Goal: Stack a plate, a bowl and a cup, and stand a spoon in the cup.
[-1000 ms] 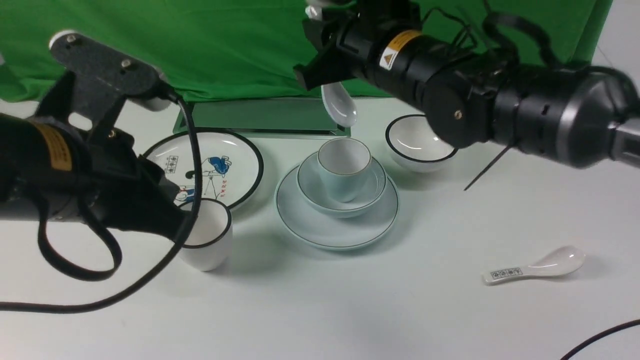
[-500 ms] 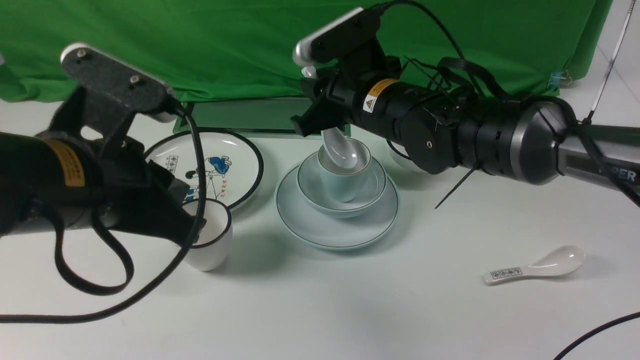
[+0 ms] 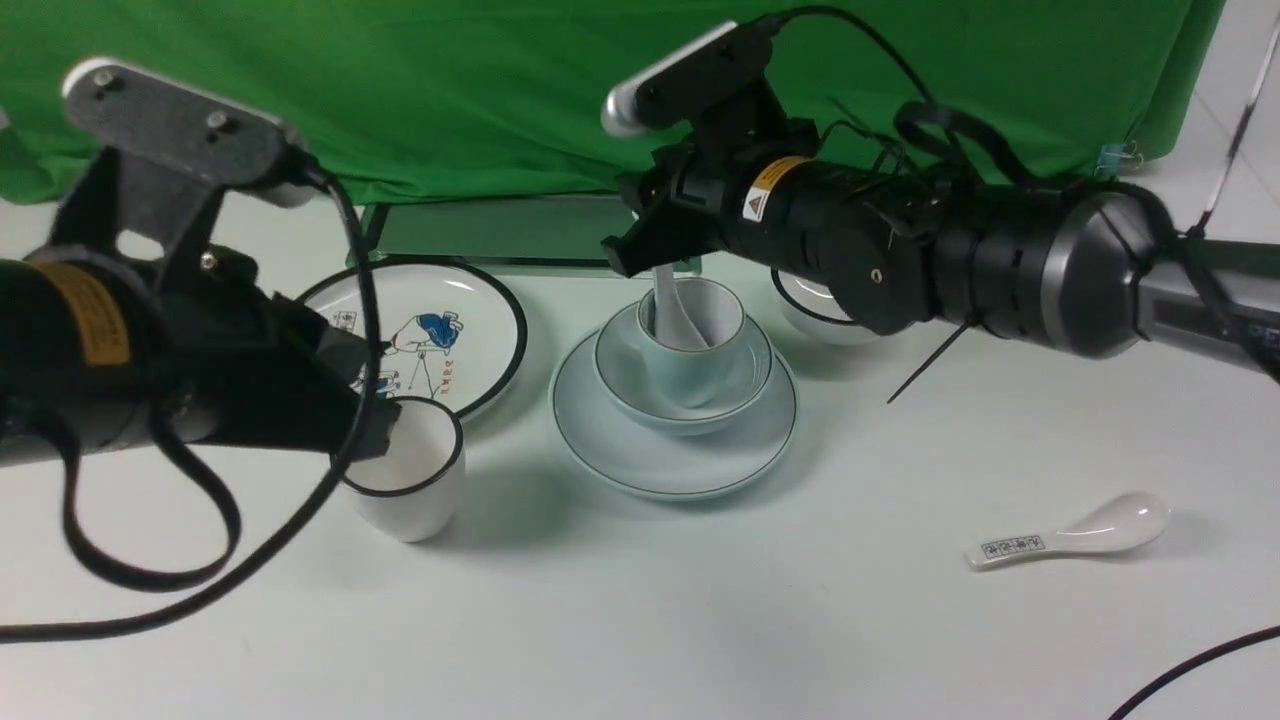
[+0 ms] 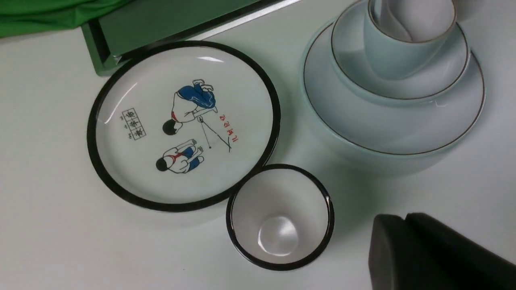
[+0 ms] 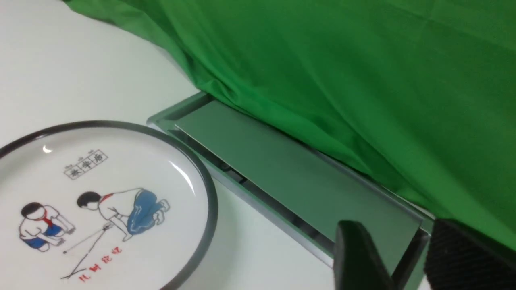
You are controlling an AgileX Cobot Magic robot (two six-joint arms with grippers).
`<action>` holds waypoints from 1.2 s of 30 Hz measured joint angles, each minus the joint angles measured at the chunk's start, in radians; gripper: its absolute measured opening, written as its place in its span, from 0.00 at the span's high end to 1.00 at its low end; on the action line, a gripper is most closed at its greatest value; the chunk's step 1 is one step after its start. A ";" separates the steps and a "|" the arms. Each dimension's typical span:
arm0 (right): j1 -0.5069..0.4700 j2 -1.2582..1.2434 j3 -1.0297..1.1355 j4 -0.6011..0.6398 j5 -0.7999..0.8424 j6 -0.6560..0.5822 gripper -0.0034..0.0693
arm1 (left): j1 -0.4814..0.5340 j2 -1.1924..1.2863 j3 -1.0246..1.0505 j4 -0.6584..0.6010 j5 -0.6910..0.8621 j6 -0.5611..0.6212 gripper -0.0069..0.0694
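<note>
The pale blue plate [image 3: 672, 470] lies at the table's middle, with the pale blue bowl [image 3: 622, 372] on it and the pale blue cup [image 3: 695, 372] in the bowl. The plain white spoon [image 3: 667, 300] stands in the cup, handle up and leaning on the rim. My right gripper [image 3: 640, 252] is still around the top of the handle; in the right wrist view its fingers [image 5: 397, 229] stand apart. My left gripper [image 3: 385, 430] is shut and empty beside the black-rimmed cup. The left wrist view shows it [image 4: 405, 217] near the stack: plate [image 4: 403, 137], bowl [image 4: 403, 86], cup [image 4: 391, 56].
A black-rimmed cartoon plate [image 3: 470, 310] and a black-rimmed white cup [image 3: 410, 490] sit left of the stack. A black-rimmed bowl [image 3: 810, 315] sits behind my right arm. A patterned spoon [image 3: 1075, 535] lies front right. A green board [image 3: 520, 235] and cloth stand behind.
My right gripper came down over the cup with the spoon. The spoon has come loose in the gripper and dropped into the cup. My left arm barely moved.
</note>
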 joint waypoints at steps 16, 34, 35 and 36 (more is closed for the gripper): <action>0.001 -0.578 0.182 0.000 0.417 -0.003 0.93 | 0.000 -0.647 0.322 0.001 0.053 -0.045 0.95; 0.048 -1.281 0.739 0.000 0.162 -0.004 0.90 | 0.000 -0.909 0.399 -0.007 0.064 -0.071 0.95; 0.048 -1.296 0.740 0.000 0.167 -0.004 0.90 | 0.000 -0.909 0.399 -0.007 0.064 -0.071 0.95; 0.048 -1.307 0.741 0.000 0.171 -0.004 0.90 | 0.000 -0.909 0.399 -0.007 0.064 -0.072 0.95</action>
